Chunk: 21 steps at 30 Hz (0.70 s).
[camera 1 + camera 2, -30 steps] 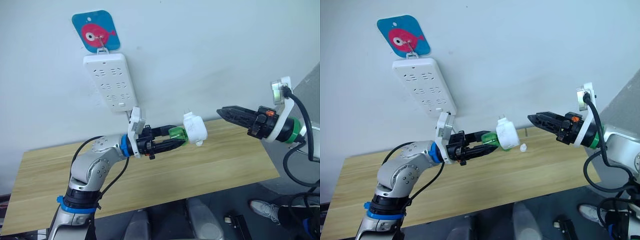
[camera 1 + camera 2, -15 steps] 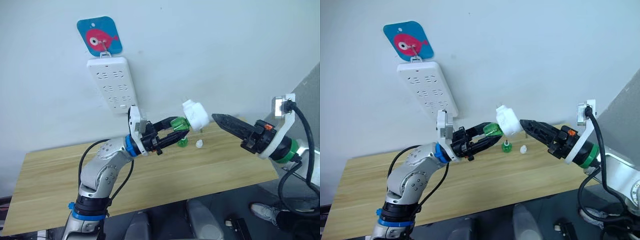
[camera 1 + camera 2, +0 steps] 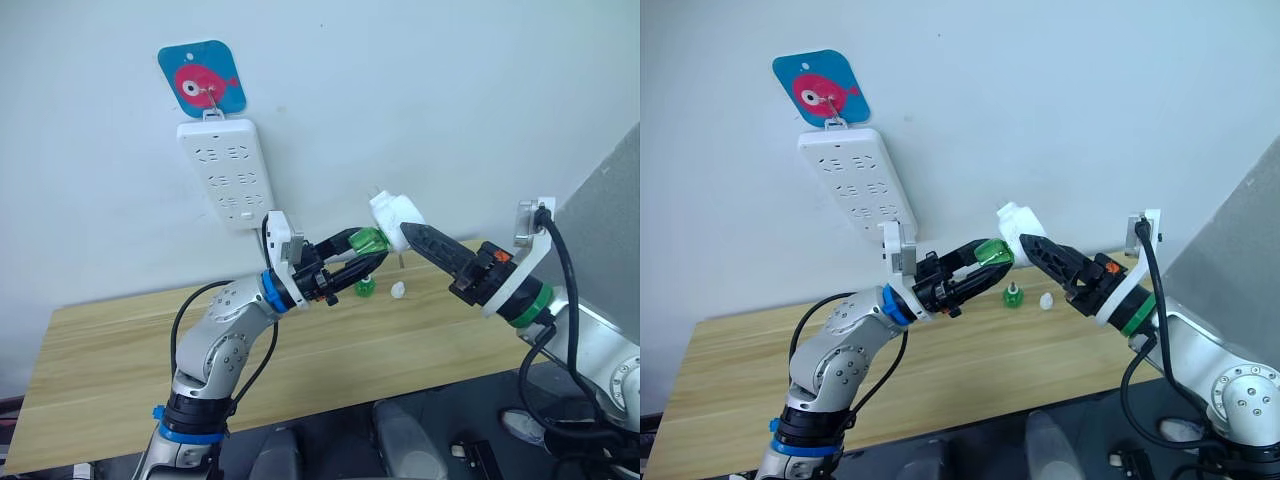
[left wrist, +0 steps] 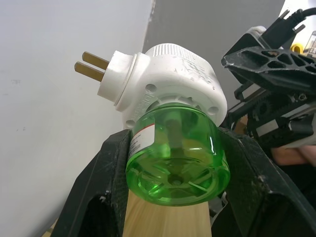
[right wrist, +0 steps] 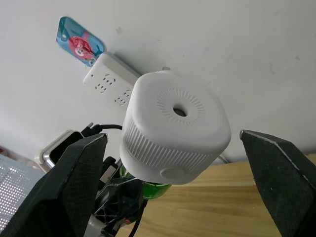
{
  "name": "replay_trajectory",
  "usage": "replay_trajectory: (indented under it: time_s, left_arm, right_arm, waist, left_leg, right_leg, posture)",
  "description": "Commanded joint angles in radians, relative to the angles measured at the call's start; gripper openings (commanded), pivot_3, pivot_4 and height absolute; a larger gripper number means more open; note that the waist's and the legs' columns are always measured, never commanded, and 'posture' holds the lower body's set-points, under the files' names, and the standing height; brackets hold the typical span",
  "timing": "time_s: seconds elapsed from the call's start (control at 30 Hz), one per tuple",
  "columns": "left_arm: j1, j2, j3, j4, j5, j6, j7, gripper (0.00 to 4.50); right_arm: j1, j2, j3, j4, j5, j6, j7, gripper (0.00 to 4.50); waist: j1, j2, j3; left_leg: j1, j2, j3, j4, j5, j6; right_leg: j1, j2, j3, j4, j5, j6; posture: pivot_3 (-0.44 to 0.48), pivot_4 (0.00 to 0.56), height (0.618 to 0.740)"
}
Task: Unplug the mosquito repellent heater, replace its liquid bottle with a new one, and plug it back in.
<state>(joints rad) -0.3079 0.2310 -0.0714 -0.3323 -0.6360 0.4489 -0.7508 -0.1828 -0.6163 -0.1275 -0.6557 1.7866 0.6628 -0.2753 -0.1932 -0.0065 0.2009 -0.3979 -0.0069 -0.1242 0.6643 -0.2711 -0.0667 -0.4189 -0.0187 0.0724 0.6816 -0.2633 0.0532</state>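
Observation:
The mosquito repellent heater [image 3: 393,214], a small white rounded unit with two brass prongs [image 4: 92,64], is held in the air in front of the wall. A green liquid bottle [image 4: 176,157] is fitted into its underside. My left gripper [image 3: 367,256] is shut on that bottle. My right gripper [image 5: 173,136] is open, one finger on each side of the heater's vented top [image 5: 176,128], not pressing on it. A second green bottle [image 3: 365,288] stands on the table below, with a small white cap [image 3: 398,290] beside it.
A long white power strip [image 3: 226,184] hangs on the wall from a blue fish hook plate [image 3: 201,77], up and left of the heater. The wooden table [image 3: 450,330] runs below both arms. A grey panel [image 3: 610,220] stands at the right.
My right gripper has come in from the right and now straddles the heater. My left arm has lifted the bottle and heater slightly up and right. The view has shifted too.

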Motion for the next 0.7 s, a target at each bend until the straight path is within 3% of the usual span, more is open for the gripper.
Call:
replay_trajectory:
  time_s: [0.03,0.37,0.7]
  left_arm:
    - [-0.015,-0.02,0.008,-0.052,-0.029,-0.006,0.026,2.25]
    - [-0.034,-0.039,0.018,-0.059,-0.061,0.03,0.088,2.25]
    - [-0.037,-0.047,0.006,-0.066,-0.068,0.035,0.099,2.25]
  right_arm:
    - [-0.027,0.032,0.022,-0.033,-0.015,-0.038,-0.008,4.5]
    - [-0.04,0.118,0.051,-0.012,-0.116,-0.071,0.018,4.5]
    - [-0.092,0.178,0.051,0.016,-0.093,-0.097,0.002,4.5]
  waist:
    - [-0.001,0.001,-0.003]
    - [-0.001,0.002,-0.008]
    - [-0.001,0.002,-0.008]
  left_leg:
    - [0.0,0.0,0.0,0.0,0.0,0.0]
    - [0.001,0.0,0.0,0.0,0.0,0.0]
    - [0.001,0.0,0.0,0.0,0.0,0.0]
  right_leg:
    - [0.0,0.0,0.0,0.0,0.0,0.0]
    - [0.001,0.0,0.0,0.0,0.0,0.0]
    - [0.001,0.0,0.0,0.0,0.0,0.0]
  posture:
    - [-0.277,0.145,0.74]
    - [-0.273,0.144,0.74]
    - [-0.277,0.151,0.74]
